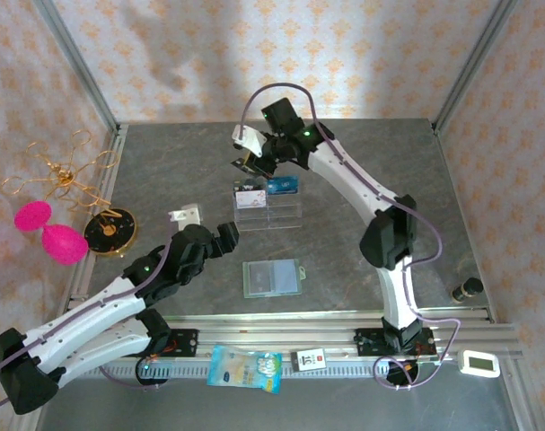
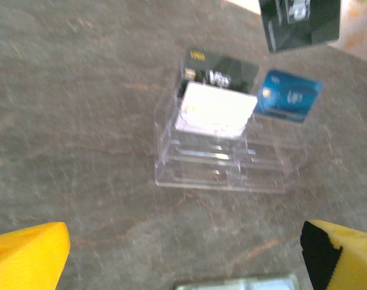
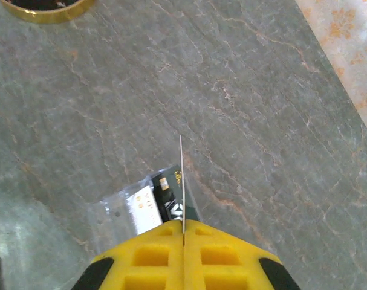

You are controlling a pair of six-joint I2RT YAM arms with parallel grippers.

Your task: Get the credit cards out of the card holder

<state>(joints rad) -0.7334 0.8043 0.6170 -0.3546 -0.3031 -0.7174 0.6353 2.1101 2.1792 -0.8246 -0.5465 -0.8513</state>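
The sage-green card holder lies open and flat at the table's middle front; its top edge shows just below my left gripper. That gripper hangs open with nothing between its yellow fingers. My right gripper hovers behind the clear acrylic rack, shut on a thin card seen edge-on. The same card looks dark in the left wrist view. The rack holds a whitish credit card, a dark card and a blue card.
A gold-rimmed black dish, pink shapes and gold wire sit at the left edge. A small white camera mount sits on my left wrist. A dark cylinder stands at the right front. A blue packet rests on the front rail.
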